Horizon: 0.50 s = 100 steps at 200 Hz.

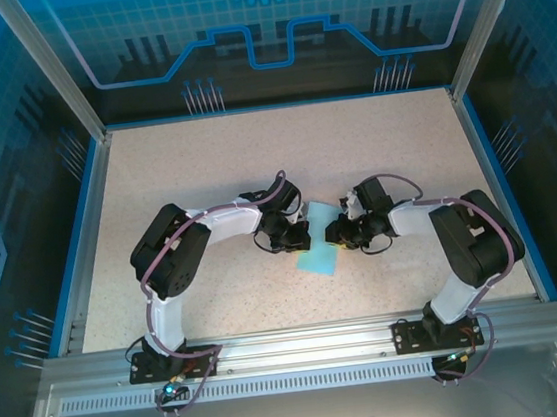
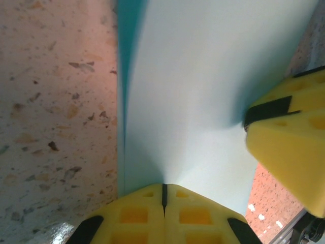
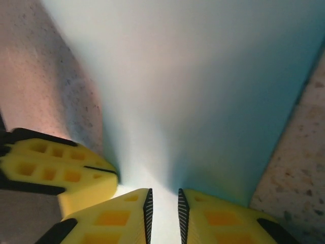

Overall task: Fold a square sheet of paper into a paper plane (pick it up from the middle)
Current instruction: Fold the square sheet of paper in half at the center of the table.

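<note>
The left gripper (image 2: 163, 192) has its yellow fingers pressed together on one edge of the square sheet of paper (image 2: 203, 91), which bows above the speckled table (image 2: 51, 127). The right gripper (image 3: 163, 201) is at the opposite edge, fingers partly open. The sheet sits mid-table between both arms.

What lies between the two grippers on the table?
The square sheet of paper lies between the left gripper and right gripper, seen in the top external view.
</note>
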Motion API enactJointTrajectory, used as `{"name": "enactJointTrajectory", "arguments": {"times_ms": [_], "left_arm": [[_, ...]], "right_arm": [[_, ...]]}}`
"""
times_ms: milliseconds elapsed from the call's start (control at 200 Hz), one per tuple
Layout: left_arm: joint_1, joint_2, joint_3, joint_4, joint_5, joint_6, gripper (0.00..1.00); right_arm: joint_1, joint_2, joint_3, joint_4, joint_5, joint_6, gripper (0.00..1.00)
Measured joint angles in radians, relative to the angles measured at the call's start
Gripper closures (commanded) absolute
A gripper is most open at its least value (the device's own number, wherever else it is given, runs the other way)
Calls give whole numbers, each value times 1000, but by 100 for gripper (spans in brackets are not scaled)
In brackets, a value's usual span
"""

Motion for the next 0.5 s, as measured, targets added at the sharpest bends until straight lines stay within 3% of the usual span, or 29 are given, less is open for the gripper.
{"name": "enactJointTrajectory", "arguments": {"times_ms": [340,500], "left_arm": [[0,0,0,0,0,0,100],[0,0,0,0,0,0,100]], "right_arm": [[-49,-28,85,-50,-8,-33,75],[-65,47,140,-24,-15,-43,76]]}}
